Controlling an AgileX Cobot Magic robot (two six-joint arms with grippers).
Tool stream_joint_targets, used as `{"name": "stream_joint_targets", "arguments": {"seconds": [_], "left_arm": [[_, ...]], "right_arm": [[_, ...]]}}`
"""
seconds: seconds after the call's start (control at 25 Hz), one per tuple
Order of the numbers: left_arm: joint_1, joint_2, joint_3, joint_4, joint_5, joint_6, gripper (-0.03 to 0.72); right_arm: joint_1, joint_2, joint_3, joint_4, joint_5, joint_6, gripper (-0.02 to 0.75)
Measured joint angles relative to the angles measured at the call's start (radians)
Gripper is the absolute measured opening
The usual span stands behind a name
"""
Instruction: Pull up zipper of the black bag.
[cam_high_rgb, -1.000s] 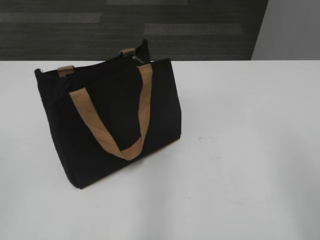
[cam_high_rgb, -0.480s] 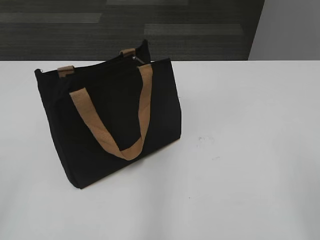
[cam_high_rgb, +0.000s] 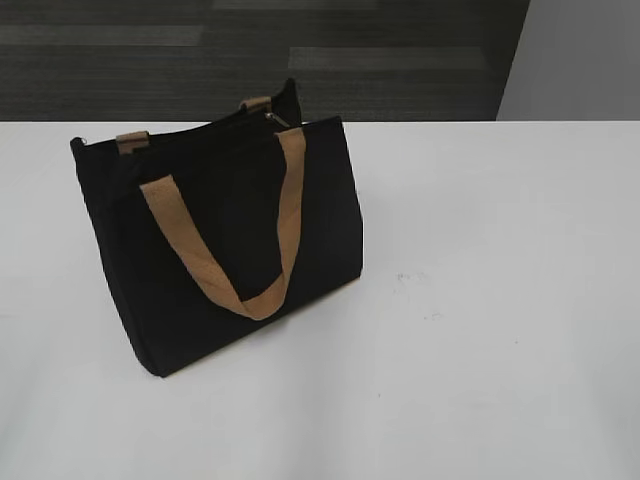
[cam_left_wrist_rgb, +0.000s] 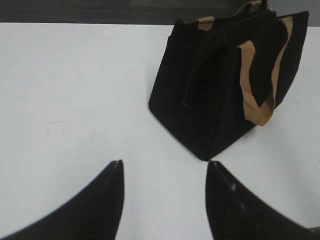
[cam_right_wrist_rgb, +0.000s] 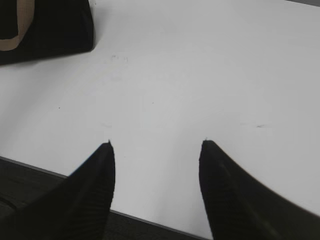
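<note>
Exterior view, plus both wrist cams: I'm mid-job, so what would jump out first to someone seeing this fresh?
The black bag stands upright, left of centre on the white table, with a tan handle hanging down its near face. A small silvery zipper pull shows at the far right end of its top edge. Both the left gripper and right gripper are open, empty and well short of the bag.

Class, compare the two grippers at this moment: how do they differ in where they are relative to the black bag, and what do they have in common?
The left gripper faces the black bag, which fills the upper right of its view; the right gripper sees only a corner of the bag at its upper left. Both grippers sit near the table's edge. Both are open, empty and clear of the bag.
</note>
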Motion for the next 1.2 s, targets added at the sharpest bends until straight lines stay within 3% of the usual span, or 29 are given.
{"name": "stream_joint_targets", "arguments": {"seconds": [0.64,1.0,1.2], "left_arm": [[0.000,-0.001,0.000,-0.002,0.000,0.007,0.396],[0.003,-0.001,0.000,-0.003,0.000,0.007,0.396],[0.003,-0.001,0.000,-0.003,0.000,0.007,0.396]], "right_arm": [[-0.002,-0.001,0.001,0.012,-0.001,0.017,0.424],[-0.195,-0.001,0.001,0.015,-0.001,0.017,0.424],[-0.214,-0.001,0.001,0.015,-0.001,0.017,0.424]]}}
